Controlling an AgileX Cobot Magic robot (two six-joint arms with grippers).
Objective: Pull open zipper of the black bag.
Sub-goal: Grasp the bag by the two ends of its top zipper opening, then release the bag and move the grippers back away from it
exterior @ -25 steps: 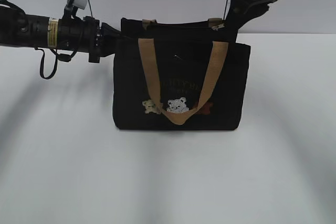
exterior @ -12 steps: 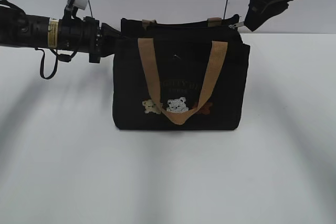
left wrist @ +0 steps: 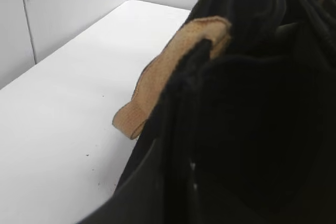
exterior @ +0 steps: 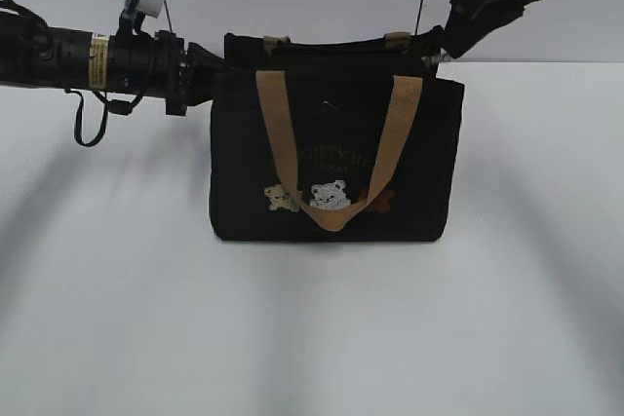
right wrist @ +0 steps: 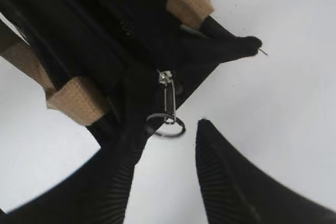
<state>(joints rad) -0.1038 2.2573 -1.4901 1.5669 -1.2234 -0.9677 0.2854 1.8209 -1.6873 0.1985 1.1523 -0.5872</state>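
Zipper (right wrist: 167,109) ring unheld between parted right jaws; left jaws closed on black bag (exterior: 336,158).

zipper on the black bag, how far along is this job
Done: the left hand is shut on the bag's left end, steadying it. In hand: the right hand is at the right end, jaws open around the ring of the zipper, not clamped. From these views I can't tell how far the track is open. Left: let go of the bag and back away.
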